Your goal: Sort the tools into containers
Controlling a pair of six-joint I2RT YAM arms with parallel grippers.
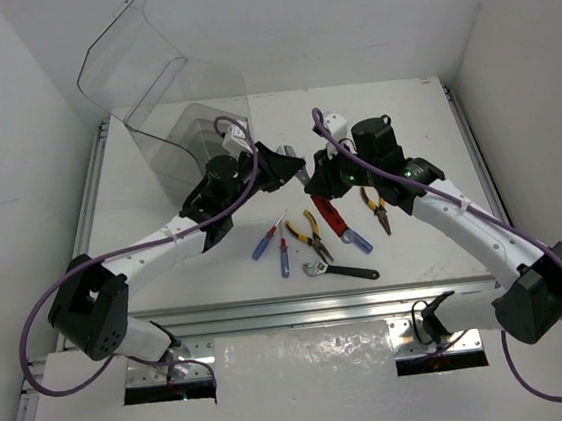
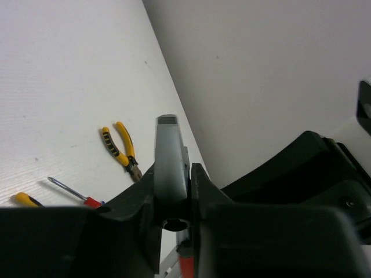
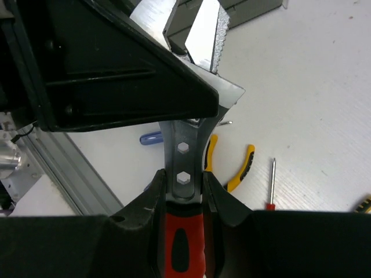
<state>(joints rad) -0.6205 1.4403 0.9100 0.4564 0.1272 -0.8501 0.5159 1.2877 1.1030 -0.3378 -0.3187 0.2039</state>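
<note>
Wrench (image 3: 184,152) matt steel; box (image 1: 177,131) clr plastic.

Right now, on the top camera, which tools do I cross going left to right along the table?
Left to right: blue-handled screwdriver → red-and-blue screwdriver → yellow-handled pliers → red-handled wrench → blue-handled tool → more yellow-handled pliers. The black-handled wrench spans several of these, so it is left out.

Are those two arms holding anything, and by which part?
Both hold the red-handled adjustable wrench: the right tool clamps its silver shank just above the red grip; the left tool pinches its head end.
</note>
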